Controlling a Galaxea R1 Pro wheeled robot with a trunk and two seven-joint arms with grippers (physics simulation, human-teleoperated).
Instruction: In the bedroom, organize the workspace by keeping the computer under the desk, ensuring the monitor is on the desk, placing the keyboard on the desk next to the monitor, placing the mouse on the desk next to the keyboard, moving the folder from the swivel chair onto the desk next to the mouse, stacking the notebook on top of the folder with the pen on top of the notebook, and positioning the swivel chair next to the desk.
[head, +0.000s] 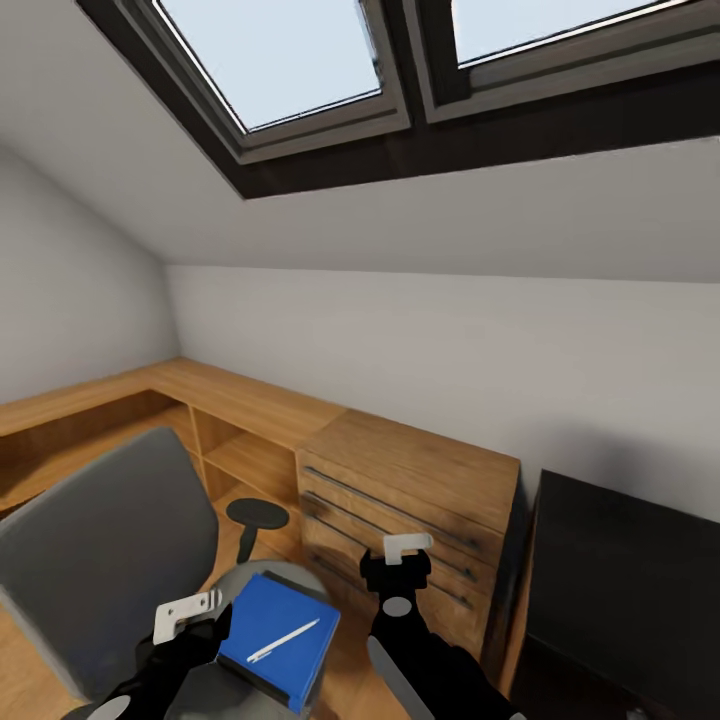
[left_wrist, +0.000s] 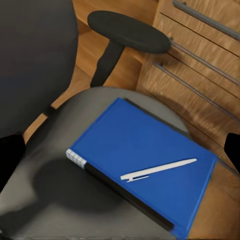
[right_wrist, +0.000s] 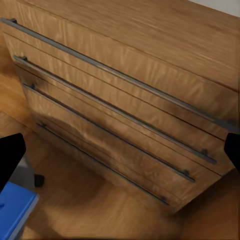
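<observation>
The blue folder (head: 262, 612) (left_wrist: 140, 145) lies flat on the seat of the grey swivel chair (head: 100, 560) (left_wrist: 50, 195), and the white pen (head: 283, 640) (left_wrist: 159, 170) rests on top of it. My left gripper (head: 190, 615) hovers open just above the folder's near left edge; in the left wrist view its dark fingertips (left_wrist: 10, 155) stand wide apart on either side of the folder. Open and holding nothing, my right gripper (head: 405, 552) hangs in front of the wooden chest. The black desk (head: 620, 590) sits low at the right. Computer, monitor, keyboard, mouse and notebook are out of view.
A light wood chest (head: 410, 490) (right_wrist: 125, 100) with long steel handles stands between chair and desk. A low wooden shelf unit (head: 200, 400) runs along the left wall. The chair's black armrest (head: 257, 515) (left_wrist: 130, 31) is close to the chest. Skylights (head: 290, 60) sit in the sloped ceiling.
</observation>
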